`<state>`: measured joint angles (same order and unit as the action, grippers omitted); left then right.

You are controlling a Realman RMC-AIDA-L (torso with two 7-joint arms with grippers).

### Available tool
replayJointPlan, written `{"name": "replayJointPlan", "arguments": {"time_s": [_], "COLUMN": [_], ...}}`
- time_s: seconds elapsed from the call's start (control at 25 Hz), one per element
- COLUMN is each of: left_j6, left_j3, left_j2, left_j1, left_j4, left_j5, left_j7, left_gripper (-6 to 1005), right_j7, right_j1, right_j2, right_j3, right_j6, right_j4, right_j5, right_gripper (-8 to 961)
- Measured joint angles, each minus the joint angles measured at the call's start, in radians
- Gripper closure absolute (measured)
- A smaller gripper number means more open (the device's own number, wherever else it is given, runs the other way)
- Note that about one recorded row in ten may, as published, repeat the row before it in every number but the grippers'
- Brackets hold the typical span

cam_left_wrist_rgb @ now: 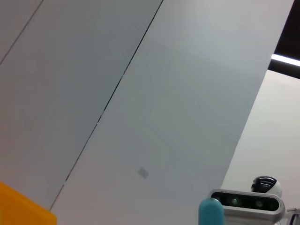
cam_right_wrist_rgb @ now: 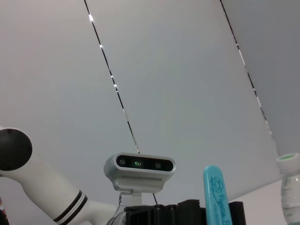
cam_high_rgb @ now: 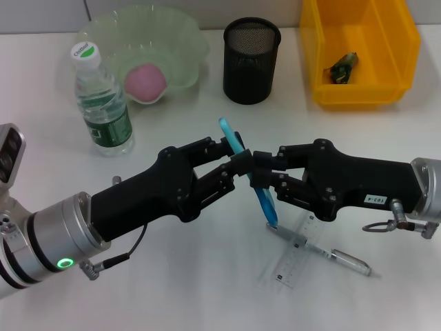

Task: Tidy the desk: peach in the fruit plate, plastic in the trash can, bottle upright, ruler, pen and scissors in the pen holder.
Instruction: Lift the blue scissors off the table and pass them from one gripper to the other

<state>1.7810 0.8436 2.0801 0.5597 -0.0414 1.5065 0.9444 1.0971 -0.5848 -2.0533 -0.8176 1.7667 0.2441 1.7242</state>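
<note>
Here the left gripper (cam_high_rgb: pixel 236 153) is closing on the slim, glossy blue scissors (cam_high_rgb: pixel 249 172) that the right gripper clamps.

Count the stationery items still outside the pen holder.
3: blue scissors held by the right gripper, with the left gripper closing on them; ruler and pen lie crossed on the table below them.

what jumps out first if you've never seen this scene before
The two black hands meet mid-table: the left hand is closing on the blue scissors that the right hand grips, held tilted above the table. Just below them a clear ruler and a pen lie crossed. At the back, a pink peach sits in the green fruit plate, beside an upright bottle.
</note>
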Motion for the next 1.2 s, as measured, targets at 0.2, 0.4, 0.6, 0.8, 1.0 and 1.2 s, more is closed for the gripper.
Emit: {"name": "replayJointPlan", "arguments": {"time_s": [0.2,0.4,0.6,0.8,1.0,1.2], "left_j6": [0.0,-0.001,-0.001,0.0,-0.003,-0.004], "left_j3": [0.001,-0.006,-0.007,-0.002,-0.001,-0.005], "left_j2": [0.0,0.0,0.0,0.0,0.0,0.0], "left_j1": [0.0,-0.003,-0.005,-0.004,0.0,0.0], "left_j4": [0.0,-0.011,-0.011,-0.011,-0.018,-0.022], "left_j5": [0.0,0.0,0.0,-0.002,-0.002,0.001], "left_j7": [0.0,-0.009,-0.01,-0.007,-0.003,-0.002], "left_gripper": [614,635,655,676,783,783], "right_j7": [0.0,0.0,0.0,0.0,0.0,0.008], "right_j1": [0.001,0.003,0.005,0.007,0.007,0.008], "right_j2": [0.001,0.001,0.001,0.001,0.001,0.001], "right_j3": [0.0,-0.001,-0.002,-0.002,-0.002,-0.001], "right_j6": [0.004,0.008,0.008,0.01,0.012,0.02], "right_j4": [0.001,0.001,0.001,0.001,0.003,0.008], "right_j5": [0.0,0.0,0.0,0.0,0.0,-0.001], "right_gripper": [737,737,737,738,738,739]}}
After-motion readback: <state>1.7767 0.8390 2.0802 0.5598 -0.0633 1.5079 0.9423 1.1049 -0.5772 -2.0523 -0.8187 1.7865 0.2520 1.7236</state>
